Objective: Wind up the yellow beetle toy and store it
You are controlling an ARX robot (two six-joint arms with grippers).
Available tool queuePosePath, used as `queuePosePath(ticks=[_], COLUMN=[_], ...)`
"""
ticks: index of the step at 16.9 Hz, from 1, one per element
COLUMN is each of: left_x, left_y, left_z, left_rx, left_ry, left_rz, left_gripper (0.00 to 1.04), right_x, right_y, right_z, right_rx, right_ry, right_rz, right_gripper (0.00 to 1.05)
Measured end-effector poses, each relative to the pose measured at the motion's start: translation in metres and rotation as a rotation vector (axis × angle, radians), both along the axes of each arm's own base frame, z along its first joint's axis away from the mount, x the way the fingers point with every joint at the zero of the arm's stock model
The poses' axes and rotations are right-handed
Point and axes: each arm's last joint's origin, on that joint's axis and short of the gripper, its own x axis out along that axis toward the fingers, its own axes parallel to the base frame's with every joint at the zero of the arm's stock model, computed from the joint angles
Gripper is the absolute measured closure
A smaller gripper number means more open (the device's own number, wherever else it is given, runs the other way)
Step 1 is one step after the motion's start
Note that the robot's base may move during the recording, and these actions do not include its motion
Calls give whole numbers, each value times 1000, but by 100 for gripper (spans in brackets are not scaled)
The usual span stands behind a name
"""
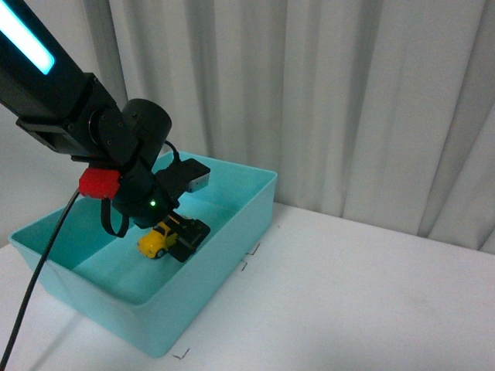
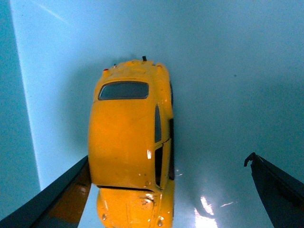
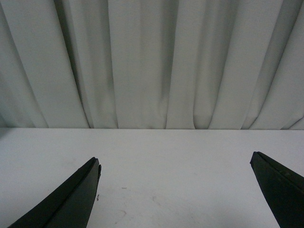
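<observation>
The yellow beetle toy [image 1: 157,239] sits on the floor of the turquoise bin [image 1: 232,255]. My left gripper [image 1: 176,234] is open and lowered into the bin right over the toy. In the left wrist view the toy [image 2: 130,142] lies between the spread fingers, close against one finger [image 2: 61,194] and well apart from the other finger [image 2: 278,190]. My right gripper [image 3: 173,166] is open and empty above the white table, facing the curtain. The right arm does not show in the front view.
The bin's near wall [image 1: 124,309] and right wall [image 1: 255,224] rise around the toy. The white table [image 1: 371,301] stretches to the right of the bin. A grey curtain [image 1: 348,100] hangs behind. A black cable [image 1: 31,286] hangs from the left arm.
</observation>
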Motion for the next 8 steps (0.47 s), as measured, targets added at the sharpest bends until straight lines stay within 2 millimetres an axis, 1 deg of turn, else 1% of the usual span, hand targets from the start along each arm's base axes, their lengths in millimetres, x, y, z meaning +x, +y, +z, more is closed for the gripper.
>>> queuePosePath(ticks=[1,2,3,4,5,6,8], left_x=[1,1,-1,-10,-21,-34,-62], left_y=[-1,-2,-1,0,0,1,3], left_z=[6,21,49,81,106,122,142], left_rx=[-28,-51,-61,-73,-89,-102,-128], left_ry=[-28,-83,-168,-258,-323,-360,-402], left_rz=[-6,-15,-28,-45,-65,-78,-99], left_gripper=[7,7,7,7,7,7,7], right_x=[0,0,0,0,0,0,0], right_y=[0,0,0,0,0,0,0], right_z=[0,0,0,0,0,0,0], right_rx=[0,0,0,0,0,0,0], right_ry=[0,0,0,0,0,0,0], right_rz=[0,0,0,0,0,0,0], right_gripper=[6,6,6,6,6,6,6])
